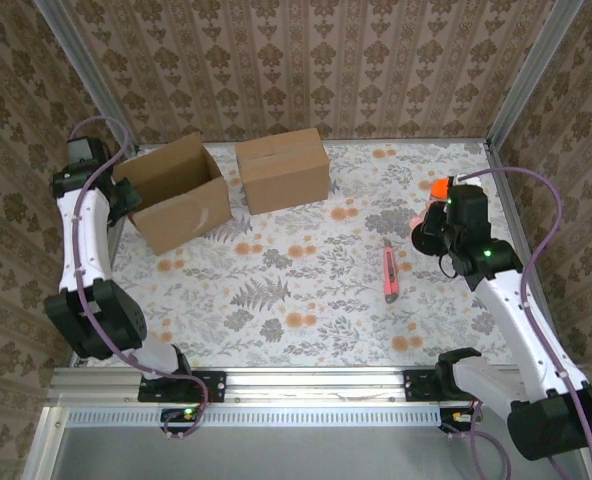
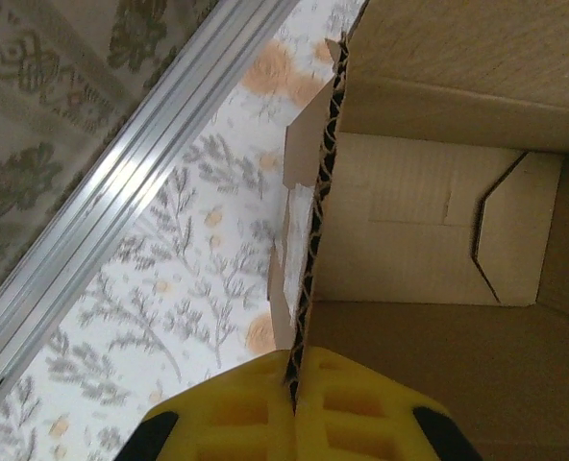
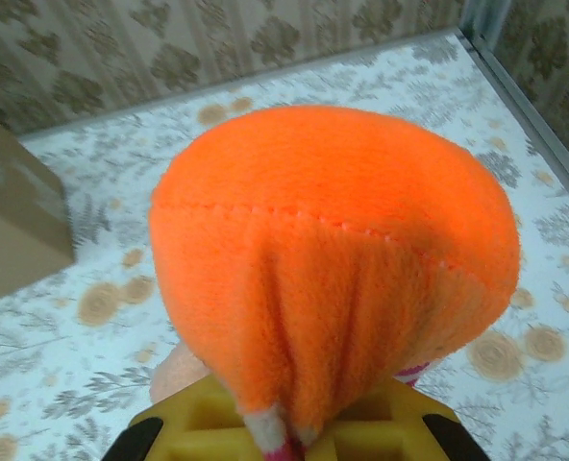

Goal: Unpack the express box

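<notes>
Corrugated card is what your left gripper (image 2: 294, 408) has hold of: it is closed tight on the upper edge of one side wall of the open box (image 1: 176, 200), which sits at the far left of the table (image 1: 306, 290). Judge that wall as light and fairly stiff but easy to crease. Take it near a corner rather than mid-span, and expect the whole box to slide or tip if you pull (the part of the inside that the wrist view shows looks empty).

Your right gripper (image 3: 289, 437) is clamped on an orange plush toy (image 3: 333, 259), held above the right side of the table. The toy reads as soft, light and squashy, unlikely to slip or break, so a pinch on any bunched fold should do.

Count two cardboard boxes, the open one and a closed box (image 1: 283, 170) just beside it. Then one plush toy, and one red box cutter (image 1: 389, 272) lying flat between the boxes and the right arm.
</notes>
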`<move>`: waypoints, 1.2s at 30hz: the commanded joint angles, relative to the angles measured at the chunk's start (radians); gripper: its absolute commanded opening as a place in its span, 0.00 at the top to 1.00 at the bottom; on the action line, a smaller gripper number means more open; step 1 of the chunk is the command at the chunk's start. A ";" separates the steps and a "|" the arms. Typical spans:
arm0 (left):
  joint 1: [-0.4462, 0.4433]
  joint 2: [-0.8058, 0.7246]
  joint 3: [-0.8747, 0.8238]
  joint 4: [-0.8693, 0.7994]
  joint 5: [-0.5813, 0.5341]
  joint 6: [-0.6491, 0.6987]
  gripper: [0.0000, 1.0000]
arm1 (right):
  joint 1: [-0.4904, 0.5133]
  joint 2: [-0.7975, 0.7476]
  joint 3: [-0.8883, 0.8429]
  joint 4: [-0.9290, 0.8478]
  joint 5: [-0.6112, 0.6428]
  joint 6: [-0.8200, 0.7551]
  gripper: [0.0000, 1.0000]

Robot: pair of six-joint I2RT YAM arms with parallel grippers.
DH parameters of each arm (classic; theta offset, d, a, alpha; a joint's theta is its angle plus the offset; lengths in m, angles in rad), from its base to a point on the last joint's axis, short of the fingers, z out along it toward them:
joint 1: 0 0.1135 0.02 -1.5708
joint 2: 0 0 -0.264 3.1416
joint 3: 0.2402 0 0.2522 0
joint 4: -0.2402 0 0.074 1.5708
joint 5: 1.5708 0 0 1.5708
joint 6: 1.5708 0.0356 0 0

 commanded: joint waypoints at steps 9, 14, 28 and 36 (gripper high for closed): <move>-0.009 0.211 0.169 0.152 0.197 -0.018 1.00 | -0.130 0.344 0.131 -0.031 0.084 -0.117 1.00; -0.036 0.257 0.205 0.167 0.197 -0.008 1.00 | -0.176 0.542 0.214 -0.003 0.096 -0.174 1.00; -0.029 0.230 0.256 0.196 0.217 -0.005 0.00 | -0.253 0.757 0.239 0.028 0.038 -0.179 1.00; -0.025 0.129 0.287 0.210 0.215 0.034 0.00 | -0.263 0.773 0.229 0.026 0.007 -0.171 0.54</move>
